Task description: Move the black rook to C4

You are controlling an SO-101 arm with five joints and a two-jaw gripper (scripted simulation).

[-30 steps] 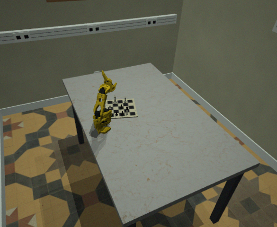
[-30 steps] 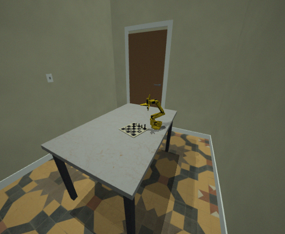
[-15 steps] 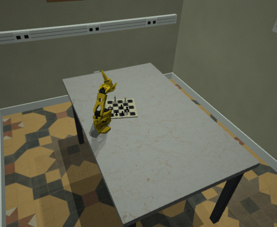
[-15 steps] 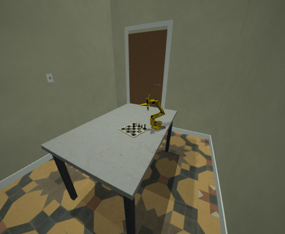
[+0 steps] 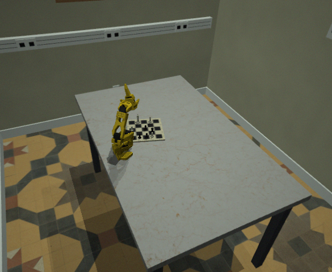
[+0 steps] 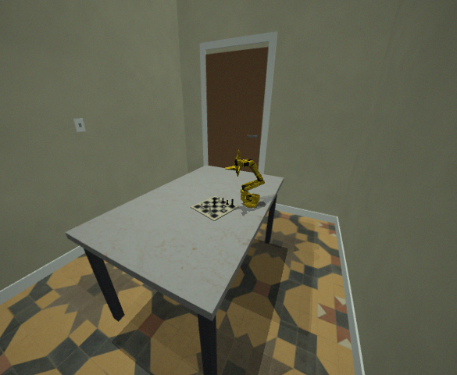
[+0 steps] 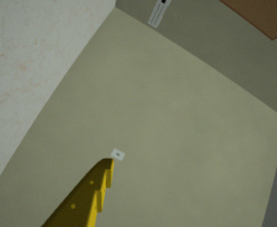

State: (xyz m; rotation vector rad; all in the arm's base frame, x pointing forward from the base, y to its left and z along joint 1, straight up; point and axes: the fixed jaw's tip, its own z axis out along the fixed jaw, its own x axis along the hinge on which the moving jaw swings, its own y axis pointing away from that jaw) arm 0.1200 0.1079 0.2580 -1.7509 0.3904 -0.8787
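Top view: The yellow arm [image 5: 121, 131] stands left of centre in the frame, its base on the marble table [image 5: 195, 175] just left of the chessboard [image 5: 147, 129]. The gripper [image 5: 131, 98] sits above the board's upper-left corner, raised well clear of the pieces. Its jaws are spread almost fully and nothing is between them. Dark and light pieces stand on the board. The dark ones cluster in its lower half, near frame centre; at this size the black rook cannot be told from the other dark pieces, so its square cannot be read.

Exterior view: The arm appears right of centre, folded in an S-shape on the far right corner of the table. The gripper [image 6: 236, 164] points toward the left of the frame, in front of the brown door [image 6: 236, 101], with one jaw up and one down. The chessboard [image 6: 214, 207] lies below and to the left of the arm base, touching nothing but the table. The pieces on it stand upright as far as can be seen.

Wrist view: One yellow jaw enters from the lower left. Beyond it are the olive wall [image 7: 176, 118] and a small white wall plate [image 7: 117, 154]. The table edge occupies the upper left. The rook is out of frame here.
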